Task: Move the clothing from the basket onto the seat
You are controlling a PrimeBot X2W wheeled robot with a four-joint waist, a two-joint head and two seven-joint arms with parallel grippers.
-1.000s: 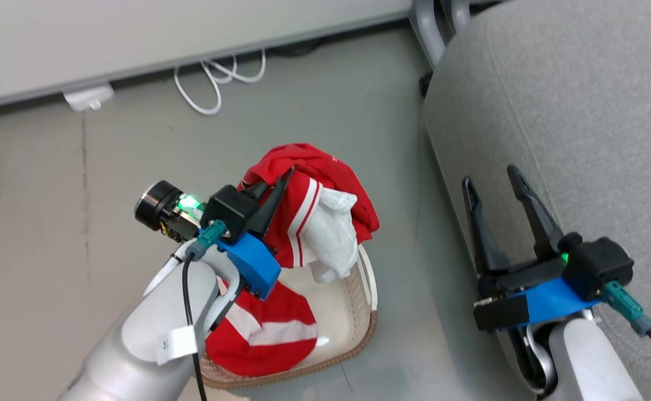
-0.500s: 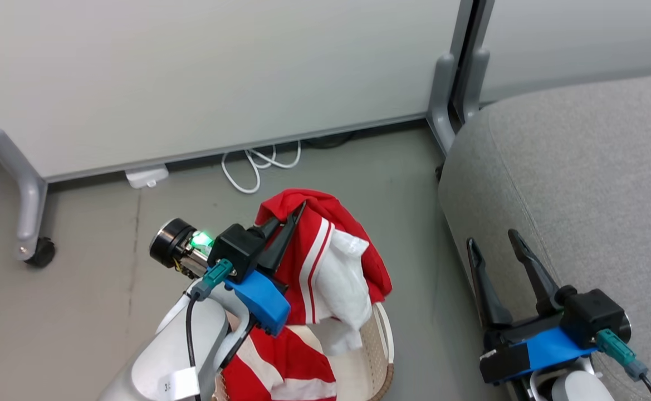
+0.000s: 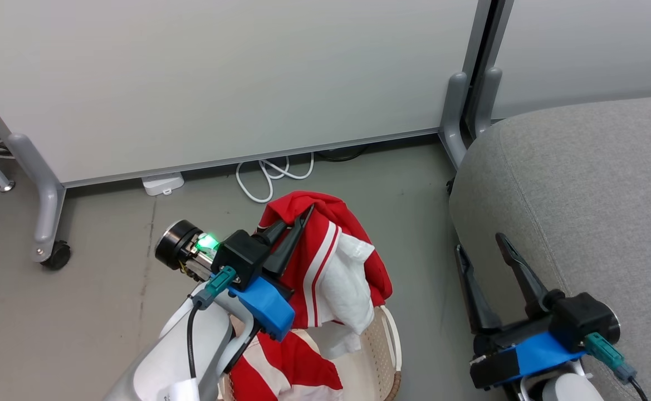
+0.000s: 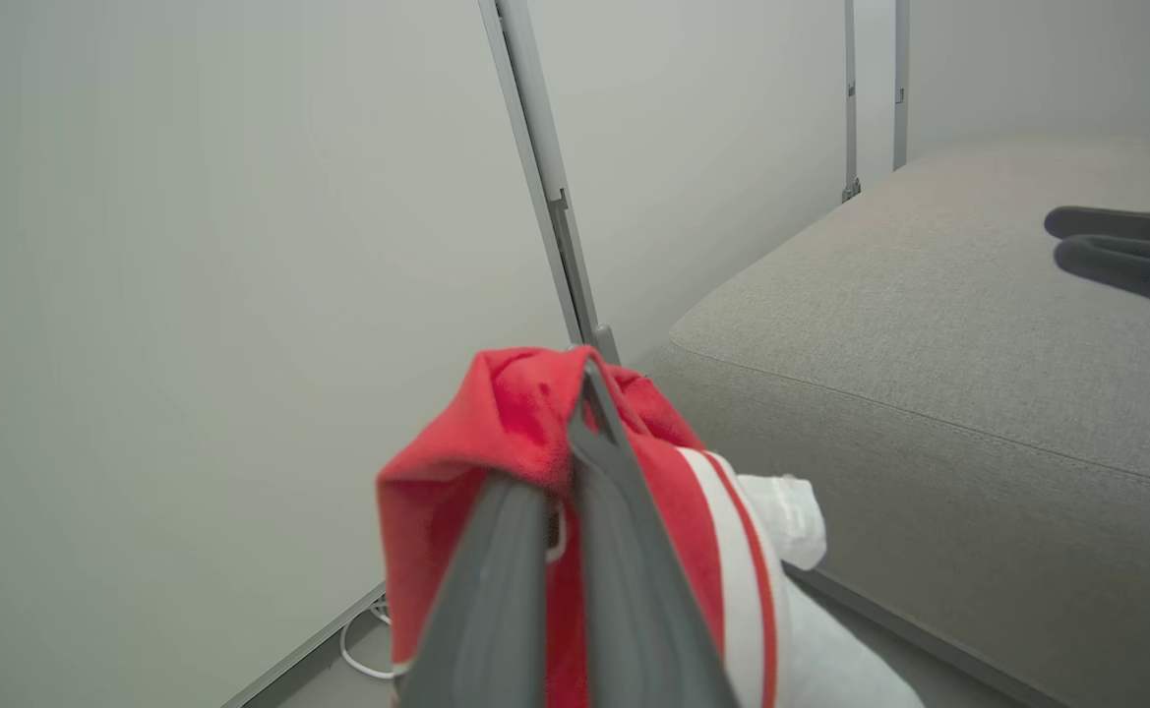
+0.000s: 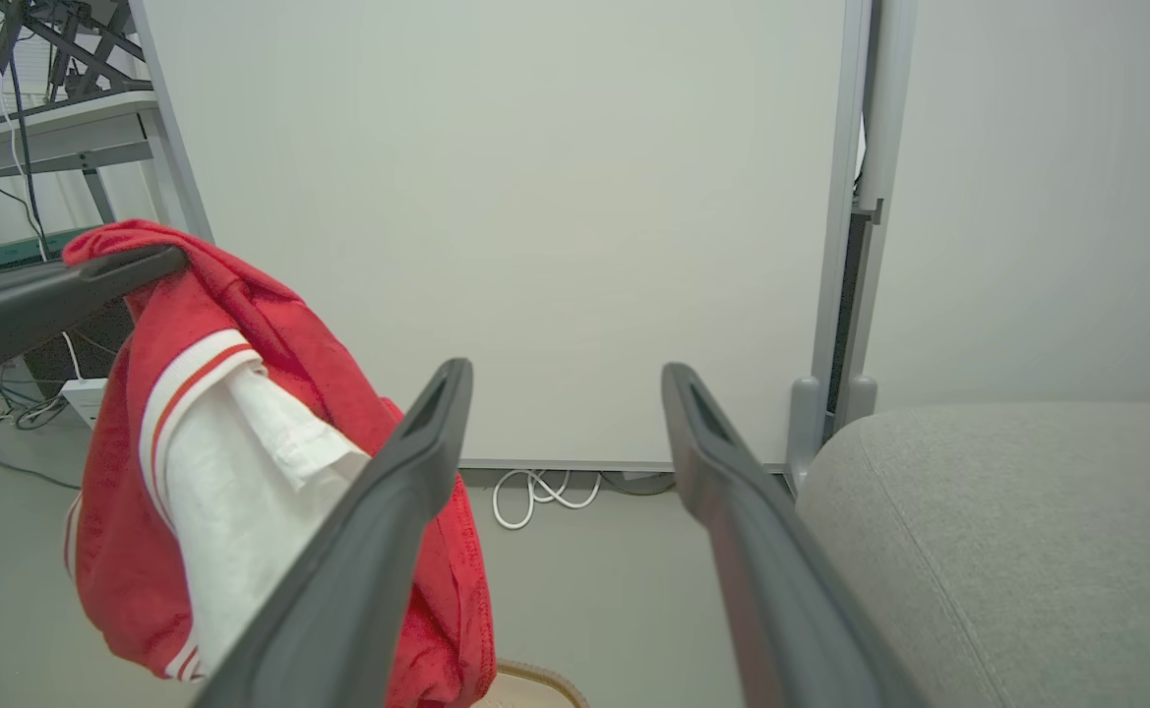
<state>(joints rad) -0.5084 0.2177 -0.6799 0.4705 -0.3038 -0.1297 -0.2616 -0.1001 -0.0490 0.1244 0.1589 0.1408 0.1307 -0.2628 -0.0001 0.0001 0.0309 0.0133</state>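
Basket [image 3: 382, 341]: on the floor, one red-and-white garment [image 3: 303, 362] inside.
Left gripper [image 3: 297, 218]: clamped on a second garment [image 3: 325, 223], which hangs over the basket.
Right gripper [image 3: 479, 243]: fingers spread, holding nothing, beside the seat's front edge.
Seat [image 3: 581, 178]: right of the basket.
Count: two garments, one basket, one seat.

The left pincer [image 3: 302, 215] and right pincer [image 3: 479, 243] each have two long, dark, tapering fingers [image 3: 521, 274] on a black block [image 3: 241, 256]. Behind each sits a blue bracket [image 3: 261, 303] and a teal connector [image 3: 218, 280] trailing a black cable [image 3: 191, 345]. Beside the left pincer's block glows a green light [image 3: 207, 242], next to a black cylinder [image 3: 172, 250] with a silver rim. The forearm [image 3: 169, 365] behind it is pale grey, with a white label [image 3: 177, 392].
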